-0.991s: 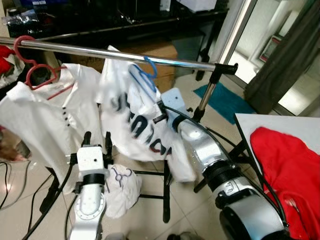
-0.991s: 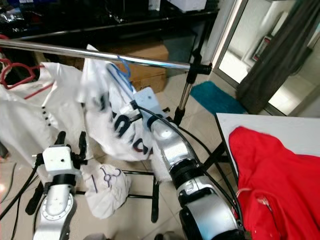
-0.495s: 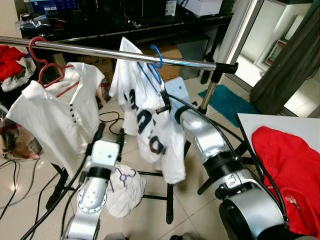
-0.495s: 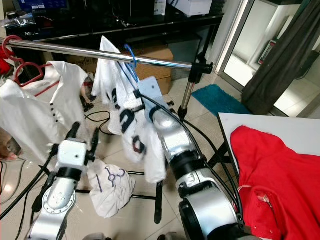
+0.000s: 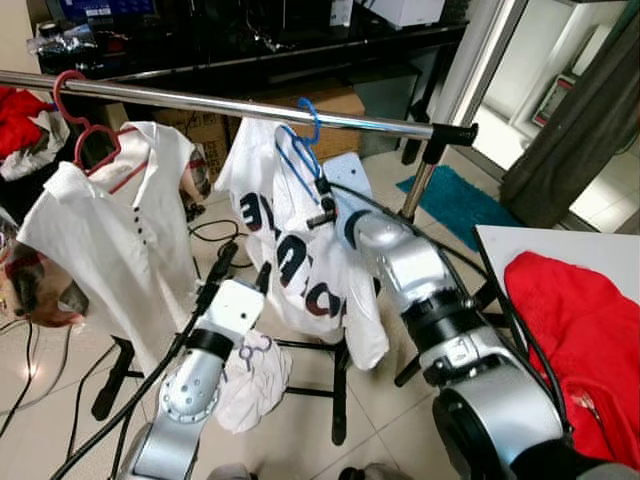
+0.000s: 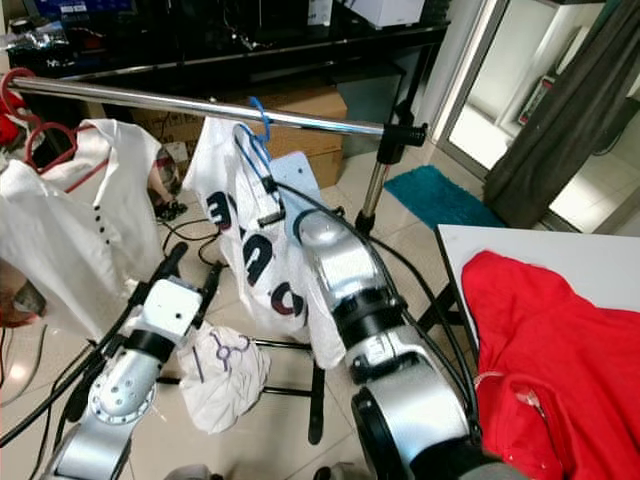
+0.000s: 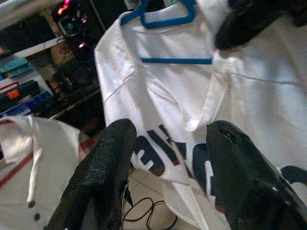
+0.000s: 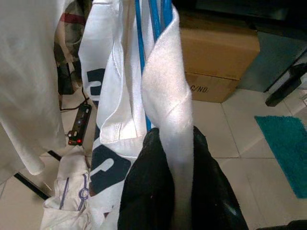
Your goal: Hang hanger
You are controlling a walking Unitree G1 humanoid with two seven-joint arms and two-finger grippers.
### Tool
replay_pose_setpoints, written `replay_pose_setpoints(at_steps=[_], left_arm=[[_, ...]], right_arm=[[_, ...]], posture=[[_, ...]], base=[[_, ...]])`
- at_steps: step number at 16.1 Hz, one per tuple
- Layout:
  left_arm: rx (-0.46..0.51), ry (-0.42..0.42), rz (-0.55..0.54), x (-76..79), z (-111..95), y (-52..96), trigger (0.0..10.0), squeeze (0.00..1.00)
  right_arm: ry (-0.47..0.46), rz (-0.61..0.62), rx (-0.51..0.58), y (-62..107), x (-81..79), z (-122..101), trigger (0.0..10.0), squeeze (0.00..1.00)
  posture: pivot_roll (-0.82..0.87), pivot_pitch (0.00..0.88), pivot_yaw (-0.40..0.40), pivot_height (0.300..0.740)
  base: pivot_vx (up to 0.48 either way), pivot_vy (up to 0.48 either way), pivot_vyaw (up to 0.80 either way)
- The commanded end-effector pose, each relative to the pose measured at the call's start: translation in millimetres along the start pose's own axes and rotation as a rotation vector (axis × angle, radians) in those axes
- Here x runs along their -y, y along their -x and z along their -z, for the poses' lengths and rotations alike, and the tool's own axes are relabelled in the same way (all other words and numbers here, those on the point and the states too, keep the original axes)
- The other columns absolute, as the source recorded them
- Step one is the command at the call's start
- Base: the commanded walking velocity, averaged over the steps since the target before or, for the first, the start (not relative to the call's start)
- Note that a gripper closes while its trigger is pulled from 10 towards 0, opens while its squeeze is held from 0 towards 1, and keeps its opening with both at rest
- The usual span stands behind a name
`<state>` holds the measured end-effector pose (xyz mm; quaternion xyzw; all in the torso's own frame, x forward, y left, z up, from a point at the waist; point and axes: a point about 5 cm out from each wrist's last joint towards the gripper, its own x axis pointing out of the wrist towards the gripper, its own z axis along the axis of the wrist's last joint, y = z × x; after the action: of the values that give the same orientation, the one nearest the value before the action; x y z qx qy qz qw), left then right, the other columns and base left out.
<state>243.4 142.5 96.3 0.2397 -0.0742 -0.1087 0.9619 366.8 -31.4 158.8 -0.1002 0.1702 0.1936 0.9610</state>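
Right gripper (image 8: 175, 191) pinches white shirt (image 5: 300, 250) on blue hanger (image 5: 300, 150).

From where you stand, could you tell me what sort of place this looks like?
Probably a lived-in room of a home used for laundry. A metal clothes rail stands behind a white printed shirt on a blue hanger, cardboard boxes sit on the tiled floor, and a curtain hangs beside a doorway.

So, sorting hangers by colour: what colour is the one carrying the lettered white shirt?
Blue plastic hanger, clearest in the left wrist view.
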Motion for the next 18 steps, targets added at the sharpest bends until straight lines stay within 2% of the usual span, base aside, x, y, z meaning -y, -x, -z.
replay_pose_setpoints(at_steps=[1, 4, 6, 9, 13, 15, 18], left_arm=[[0.012, -0.001, 0.027, 2.6, -7.3, -2.4, 10.0, 0.00], [0.035, -0.086, 0.096, 5.6, -17.8, -8.0, 10.0, 0.00], [0.020, -0.132, 0.137, 8.8, -18.9, -7.9, 10.0, 0.00], [-0.009, -0.148, 0.161, 11.4, -15.9, -5.8, 10.0, 0.00], [-0.029, -0.150, 0.176, 13.2, -15.6, -4.7, 10.0, 0.00], [-0.032, -0.151, 0.180, 13.5, -15.9, -4.9, 10.0, 0.00], [-0.031, -0.150, 0.181, 14.3, -17.2, -5.9, 10.0, 0.00]], right_arm=[[-0.021, 0.008, 0.043, 4.0, 5.4, -17.7, 10.0, 0.00], [-0.003, -0.004, 0.018, 8.1, 3.7, -25.6, 10.0, 0.00], [0.040, -0.026, -0.033, 9.4, 0.7, -21.1, 10.0, 0.00], [0.068, -0.049, -0.105, 9.0, -1.8, -7.3, 10.0, 0.00], [0.021, -0.052, -0.198, 7.9, -2.9, 6.6, 10.0, 0.00], [-0.057, -0.032, -0.169, 8.8, -0.5, -4.0, 10.0, 0.00], [-0.066, -0.030, -0.114, 10.8, 0.6, -17.8, 10.0, 0.00]], posture=[[0.12, 0.039, -0.070, 0.740], [0.12, 0.038, -0.076, 0.740], [0.12, 0.038, -0.078, 0.740], [0.12, 0.037, -0.083, 0.740], [0.13, 0.037, -0.091, 0.740], [0.13, 0.038, -0.091, 0.740], [0.13, 0.038, -0.090, 0.740]], base=[[0.000, 0.000, 0.00], [0.000, 0.000, 0.00], [0.000, 0.000, 0.00], [0.000, 0.000, 0.00], [0.000, 0.000, 0.00], [0.000, 0.000, 0.00], [0.000, 0.000, 0.00]])
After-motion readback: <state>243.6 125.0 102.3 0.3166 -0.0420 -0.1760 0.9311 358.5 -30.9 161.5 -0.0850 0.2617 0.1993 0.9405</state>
